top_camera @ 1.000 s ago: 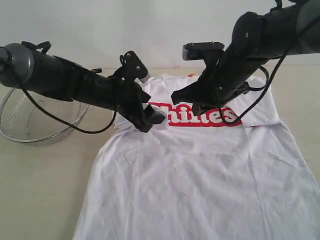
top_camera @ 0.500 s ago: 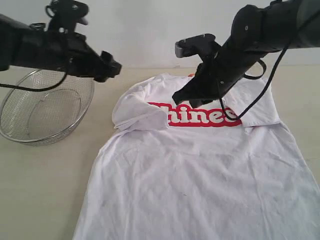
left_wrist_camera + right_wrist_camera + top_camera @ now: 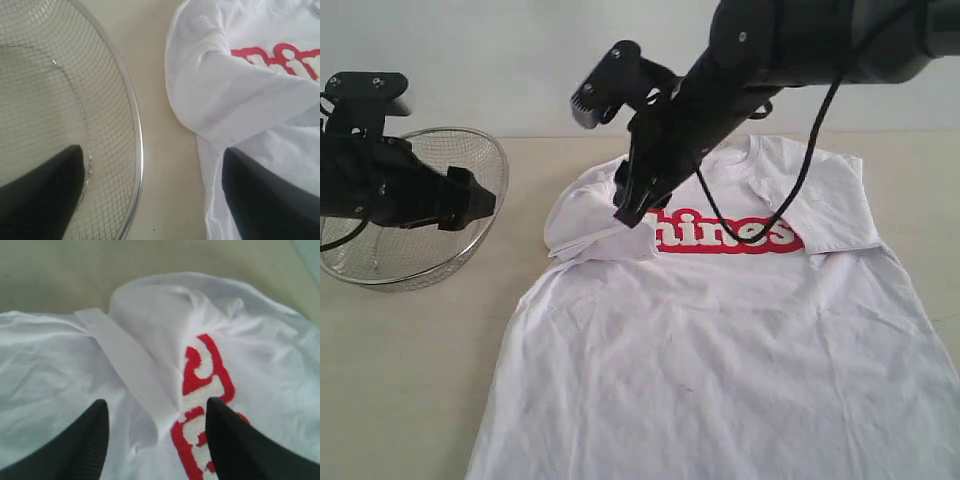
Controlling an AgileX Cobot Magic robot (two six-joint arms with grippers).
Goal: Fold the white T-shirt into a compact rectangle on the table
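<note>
— How are the claws found?

— Two are counted. The right claw [image 3: 157,402] is seen with its jaws parted and nothing caught between them. It is moving well above the turned-in sleeve [image 3: 605,238], at the end of the red band [image 3: 720,232] that lies left in the exterior view. The left claw [image 3: 150,152] is spread wide and empty, and is held over the rim of the basket [image 3: 390,283], apart from the cloth.

— What else is counted?

— One shirt [image 3: 720,340] is laid flat, chest up, on the counter [image 3: 410,380]. One wire basket is set beside it, on the left of the exterior view.

— What is changed from a second ago?

— The left claw was then down at the sleeve; it has been drawn back to the basket. The right claw, then over the middle of the lettering, has been carried across to the sleeve. The sleeve is left folded over the chest.
</note>
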